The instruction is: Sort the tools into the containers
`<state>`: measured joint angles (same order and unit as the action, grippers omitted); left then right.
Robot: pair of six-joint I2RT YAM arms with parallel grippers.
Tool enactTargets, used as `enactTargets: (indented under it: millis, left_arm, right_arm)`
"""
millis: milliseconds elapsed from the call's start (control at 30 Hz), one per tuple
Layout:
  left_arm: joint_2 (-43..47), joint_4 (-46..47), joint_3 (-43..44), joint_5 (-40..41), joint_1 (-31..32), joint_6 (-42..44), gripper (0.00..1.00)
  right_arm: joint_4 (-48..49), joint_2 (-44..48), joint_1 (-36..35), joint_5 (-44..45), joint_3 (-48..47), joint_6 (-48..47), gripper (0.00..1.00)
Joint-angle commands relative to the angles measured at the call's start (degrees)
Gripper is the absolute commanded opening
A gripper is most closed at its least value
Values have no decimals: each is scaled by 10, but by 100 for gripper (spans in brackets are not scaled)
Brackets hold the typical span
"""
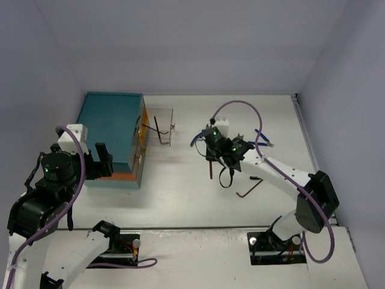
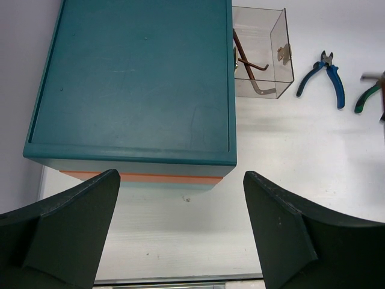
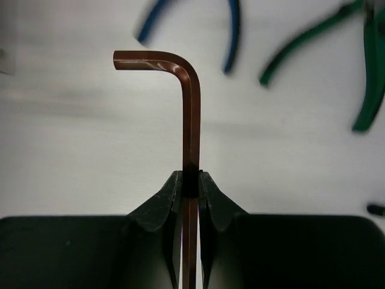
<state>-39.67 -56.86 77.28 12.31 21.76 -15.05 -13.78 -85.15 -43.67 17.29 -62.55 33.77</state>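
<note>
Clamping held hex key [image 3: 189, 108] in right gripper [image 3: 190, 179], mid-table, well right of teal chest [image 1: 111, 129].
Hovering left gripper [image 2: 180, 180] at chest's orange-banded end, jaws spread wide, gripping nothing; showing clear drawer [image 1: 161, 127] pulled out, stored hex keys [image 2: 249, 63] lying inside; pinching held key's long shank, bend pointing away from fingers; leaving blue pliers [image 2: 328, 75], green pliers [image 3: 367, 72], loose hex key [image 1: 248, 188] lying on table [image 1: 180, 198].

Robotics lab test cell: a left arm [image 1: 48, 180] and right arm [image 1: 283, 177], trailing purple cables [image 1: 240, 103], stand bolted at the frame's bottom edge over a white surface [image 1: 180, 198] boxed by bare pale walls [image 1: 180, 42]; pliers [image 2: 328, 66] lie upper right.
</note>
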Motion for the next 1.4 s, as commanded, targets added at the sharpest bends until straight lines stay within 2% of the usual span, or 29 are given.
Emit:
enactTargets:
  millis: [0, 133, 267, 433, 567, 767, 1200, 1367]
  left_arm:
    - [-16, 25, 12, 3, 3, 3, 81]
    - [-20, 24, 19, 4, 3, 8, 81]
    - [-20, 24, 26, -3, 2, -1, 81]
    - [-14, 23, 28, -1, 2, -10, 81]
    - [-10, 22, 25, 2, 3, -13, 81]
    - [-7, 22, 17, 5, 3, -16, 81]
    - [-2, 23, 8, 7, 2, -13, 81]
    - [-6, 23, 6, 4, 3, -13, 81]
  right_arm:
    - [48, -15, -4, -6, -201, -170, 0]
    - [52, -129, -2, -87, -367, -253, 0]
    - [53, -241, -2, -165, -536, -286, 0]
    - [58, -363, -4, -203, -663, -281, 0]
    - [88, -412, -8, -222, -710, -268, 0]
    - [155, -422, -9, -198, -659, -249, 0]
    - [180, -343, -9, -134, -477, -220, 0]
    - [180, -334, -6, -127, -462, -231, 1]
